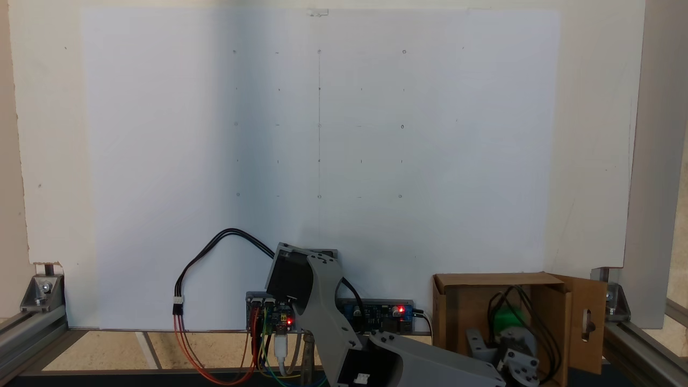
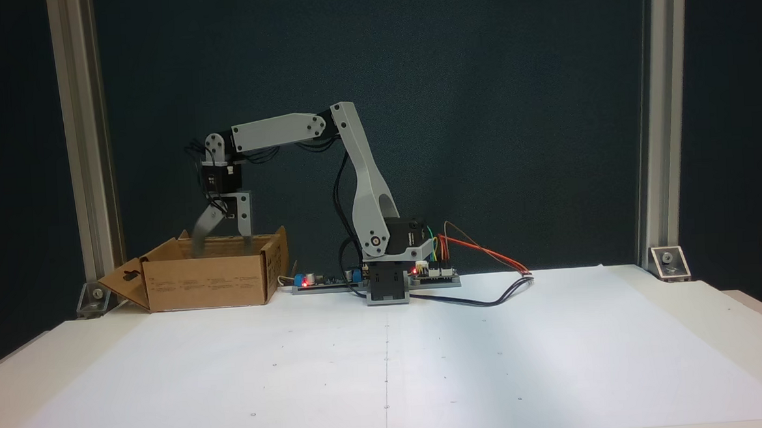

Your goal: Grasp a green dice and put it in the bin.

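The green dice (image 1: 505,318) sits inside the cardboard box (image 1: 457,317), a bright patch seen from above just past the gripper head and half screened by black cables (image 1: 537,317); whether it lies on the box floor or is still pinched, I cannot tell from here. From the side, the gripper (image 2: 224,251) dips into the open top of the box (image 2: 208,285), its two fingers (image 2: 202,233) spread in a clear V, one slanting, one straight down, tips hidden behind the front wall, so the jaws stand released. The box stands at the back left corner of the table (image 2: 30,363) in the side view, right beside the metal frame post (image 2: 86,190), with one flap (image 2: 124,286) folded outward and showing a slot cutout; from above the same flap (image 1: 588,322) hangs toward the right edge. Outward from there, the grey arm (image 2: 359,169) reaches from its base (image 2: 388,285) at the middle of the back edge, upper link raised, forearm level and stretched toward the box. Circuit boards (image 2: 433,273) with red lights glow beside the base, and a looping wire (image 2: 490,296) trails onto the white paper sheet (image 2: 389,370), which bears a grid of small marks and a centre line.
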